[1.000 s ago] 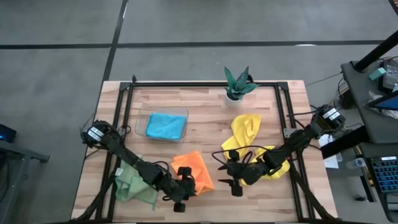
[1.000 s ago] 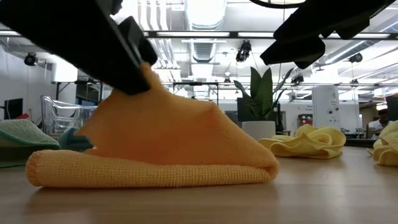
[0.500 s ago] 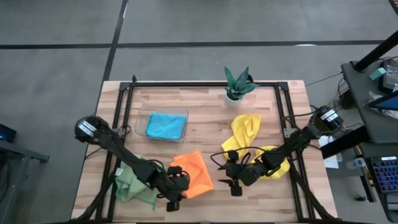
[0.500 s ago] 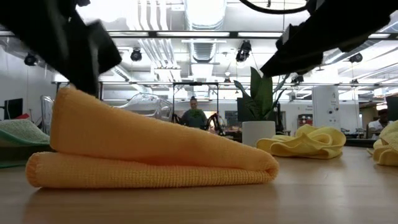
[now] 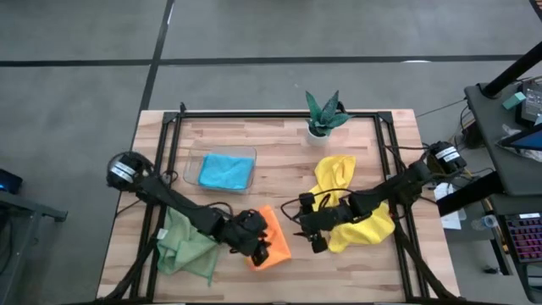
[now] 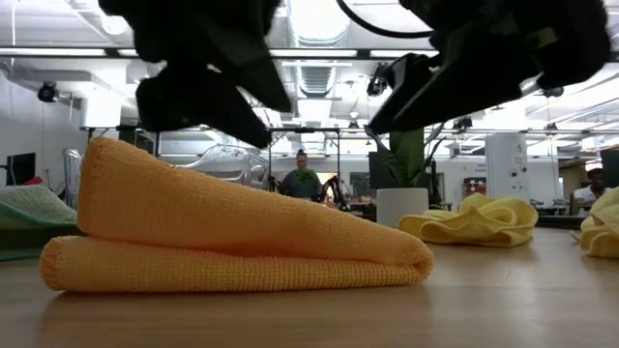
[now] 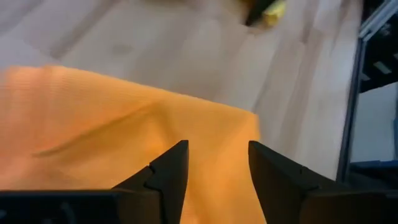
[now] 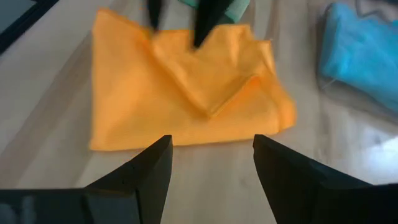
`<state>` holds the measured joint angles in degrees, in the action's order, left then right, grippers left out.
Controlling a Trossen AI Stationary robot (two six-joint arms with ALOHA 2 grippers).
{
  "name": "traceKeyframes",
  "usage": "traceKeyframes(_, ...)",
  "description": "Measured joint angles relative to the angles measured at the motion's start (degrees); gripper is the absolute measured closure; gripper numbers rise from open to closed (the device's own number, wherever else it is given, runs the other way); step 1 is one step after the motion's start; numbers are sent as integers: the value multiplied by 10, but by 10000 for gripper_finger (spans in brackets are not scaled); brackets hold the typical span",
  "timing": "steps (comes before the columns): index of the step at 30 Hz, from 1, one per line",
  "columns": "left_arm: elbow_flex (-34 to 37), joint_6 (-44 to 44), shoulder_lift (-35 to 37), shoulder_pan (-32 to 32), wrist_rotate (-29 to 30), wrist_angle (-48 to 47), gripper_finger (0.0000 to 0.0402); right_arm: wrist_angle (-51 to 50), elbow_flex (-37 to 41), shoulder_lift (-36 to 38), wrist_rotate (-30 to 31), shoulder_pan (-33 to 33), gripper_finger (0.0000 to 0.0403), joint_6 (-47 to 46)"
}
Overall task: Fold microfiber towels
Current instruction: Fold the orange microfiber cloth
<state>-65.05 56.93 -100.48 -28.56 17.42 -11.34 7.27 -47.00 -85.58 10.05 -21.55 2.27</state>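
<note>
Orange towel [image 5: 269, 240]: folded, lying flat on the wooden table [image 5: 279, 161] near its front edge, between the two grippers. Left gripper [image 5: 257, 246]: positioned directly over the towel's left part, fingers apart and nothing clamped between them, as the left wrist view shows orange cloth under an open gap. Right gripper [image 5: 310, 235]: held just beside the towel's right edge, fingers apart and empty, pointed toward the cloth. The left arm is judged the nearer for any further fold or press. Long axis of the towel: seen running roughly from the table's back-left to its front-right in the high view; the upper layer is raised and uneven in the low view. Other stock: pale green towel [image 5: 185, 252] at the front-left corner; blue towel [image 5: 226, 171] in a clear tray [image 5: 191, 161]; yellow towels [image 5: 334, 176] heaped right of centre; potted plant [image 5: 323, 113] at the back edge. Surroundings: grey floor; a workshop with a person [image 6: 303, 180] seated far behind.
</note>
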Motion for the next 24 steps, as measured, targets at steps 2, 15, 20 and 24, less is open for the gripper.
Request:
traceKeyframes(2,-23,14,-28,3,-3,-2,261,14,3,1,-1,10,188,18)
traceKeyframes(15,-191,55,-139,9,-10,-244,288,89,6,31,-60,76,188,60)
traceKeyframes(20,-192,58,-148,11,13,-236,288,90,20,42,-73,76,188,51)
traceKeyframes(24,-191,57,-164,18,23,-236,288,86,24,41,-75,77,188,50)
